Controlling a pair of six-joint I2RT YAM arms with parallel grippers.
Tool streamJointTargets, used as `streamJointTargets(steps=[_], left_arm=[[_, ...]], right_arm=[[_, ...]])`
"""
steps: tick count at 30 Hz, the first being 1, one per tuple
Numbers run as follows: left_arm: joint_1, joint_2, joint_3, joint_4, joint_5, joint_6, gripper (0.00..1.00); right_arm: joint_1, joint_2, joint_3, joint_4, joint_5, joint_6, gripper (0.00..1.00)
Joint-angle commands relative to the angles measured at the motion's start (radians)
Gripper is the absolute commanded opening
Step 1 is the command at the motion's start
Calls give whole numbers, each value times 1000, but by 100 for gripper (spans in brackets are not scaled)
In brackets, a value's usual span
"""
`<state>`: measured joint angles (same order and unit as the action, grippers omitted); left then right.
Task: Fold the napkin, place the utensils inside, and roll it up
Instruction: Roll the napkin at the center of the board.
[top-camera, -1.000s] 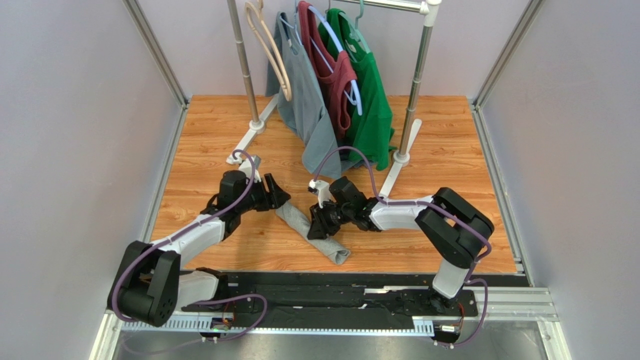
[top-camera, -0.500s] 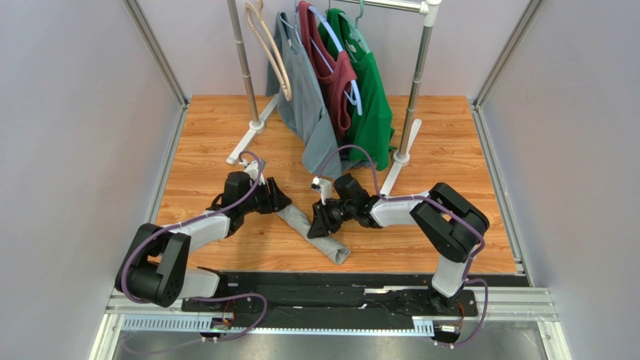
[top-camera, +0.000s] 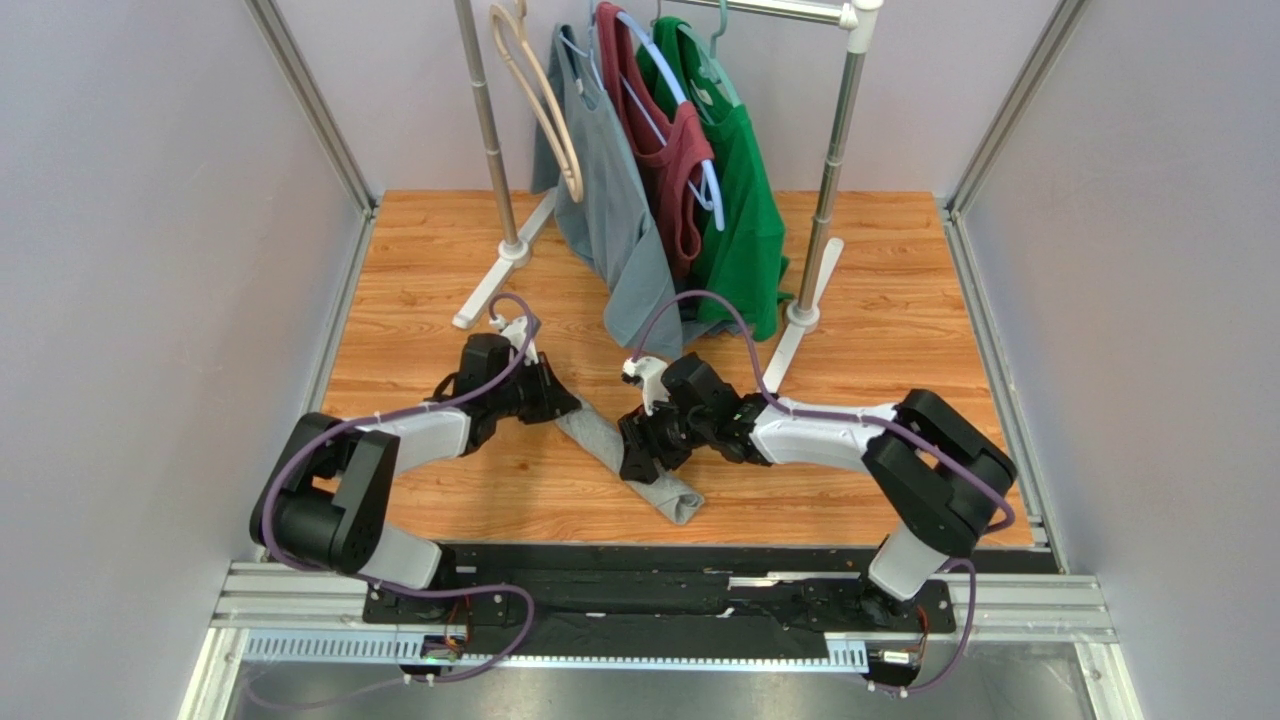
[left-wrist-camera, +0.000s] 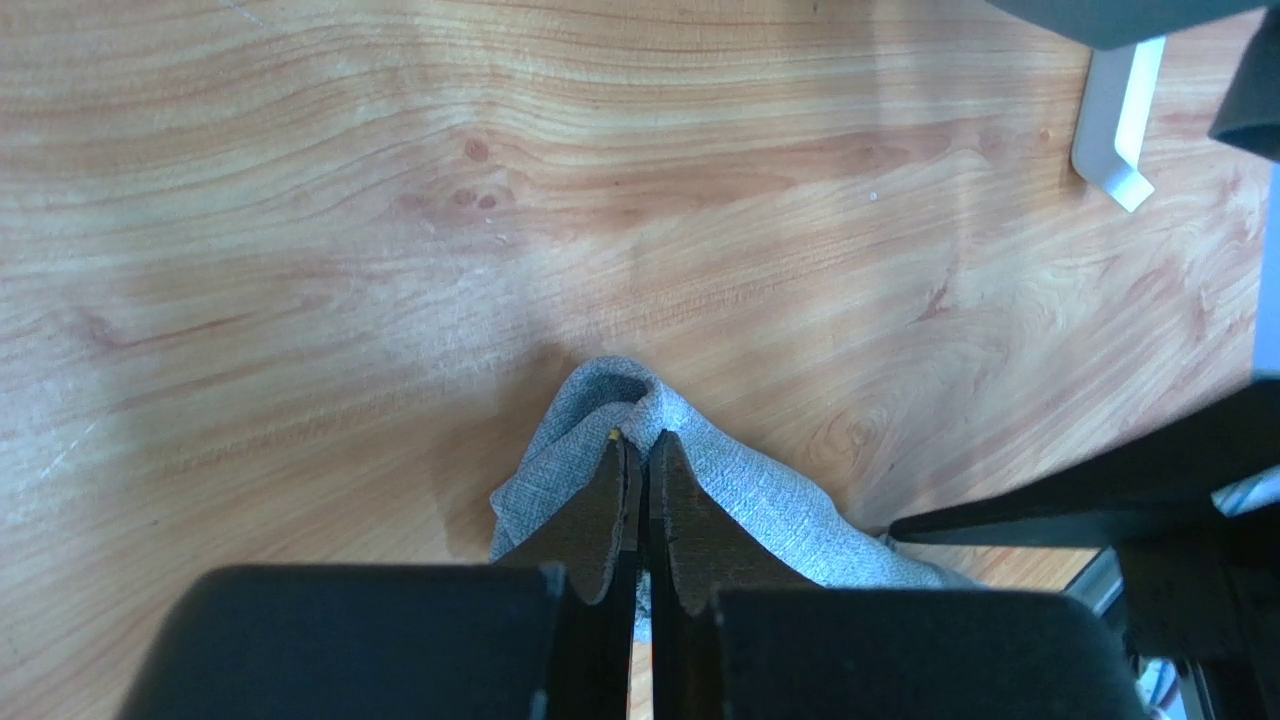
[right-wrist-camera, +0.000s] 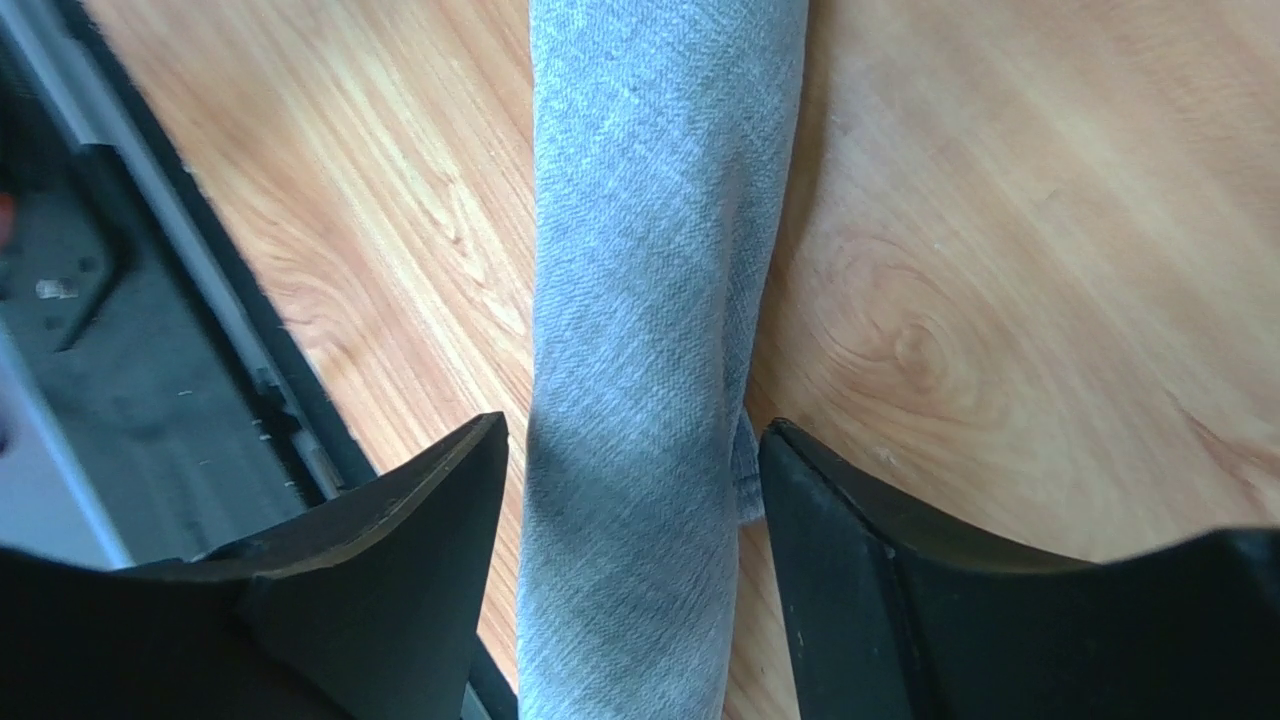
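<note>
The grey napkin (top-camera: 600, 437) lies rolled into a long tube, slanting from the table's middle toward the near edge. My left gripper (top-camera: 559, 402) is at the roll's far-left end. In the left wrist view its jaws are shut (left-wrist-camera: 639, 447), and the napkin (left-wrist-camera: 751, 488) bunches into a peak pinched at the tips. My right gripper (top-camera: 643, 458) straddles the middle of the roll. It is open (right-wrist-camera: 631, 435), one finger on each side of the napkin (right-wrist-camera: 654, 300), with small gaps between pads and cloth. The utensils are hidden.
A garment rack stands at the back with grey (top-camera: 609, 195), maroon (top-camera: 673, 158) and green (top-camera: 739, 203) shirts on hangers. Its white feet (top-camera: 786, 353) rest on the wood just behind the grippers; one foot (left-wrist-camera: 1115, 135) shows ahead of the left gripper. A black rail (right-wrist-camera: 120, 300) runs along the near edge.
My left gripper has shut at the end of the roll. My right gripper has opened wider around the roll's middle. The roll itself has barely moved.
</note>
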<state>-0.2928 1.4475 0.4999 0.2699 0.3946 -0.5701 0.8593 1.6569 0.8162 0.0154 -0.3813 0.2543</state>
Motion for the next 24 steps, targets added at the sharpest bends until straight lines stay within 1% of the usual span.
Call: streamJointTargets(steps=[1,2,4,5,7,10,12,15,24], left_arm=[[4,36,69,-58,19,21,0],[4,50,80,-66,21,24,0],[4,66,92,-86,32,32,0],[4,79,100,-90,35,33,0],[4,97,111,-101,39,33,0],[4,114,117,-106,44,30,0],[4,119,118,-107,46,27,0],[4,126,127,-110,49,27,0],[4,126,149,-133,53,38,0]], right_arm=[[114,-95,67,-126,335,-104,68],[133,-100,73,-132,454,-112,68],[183,-112,89,-132,542,-147,69],[202,-112,96,-132,617,-162,69],[247,-97,130,-138,662,-217,69],[294,-40,181,-170,712,-251,68],[326,9,195,-184,743,-302,68],[354,43,204,-187,779,-316,67],[357,106,166,-175,794,-300,62]])
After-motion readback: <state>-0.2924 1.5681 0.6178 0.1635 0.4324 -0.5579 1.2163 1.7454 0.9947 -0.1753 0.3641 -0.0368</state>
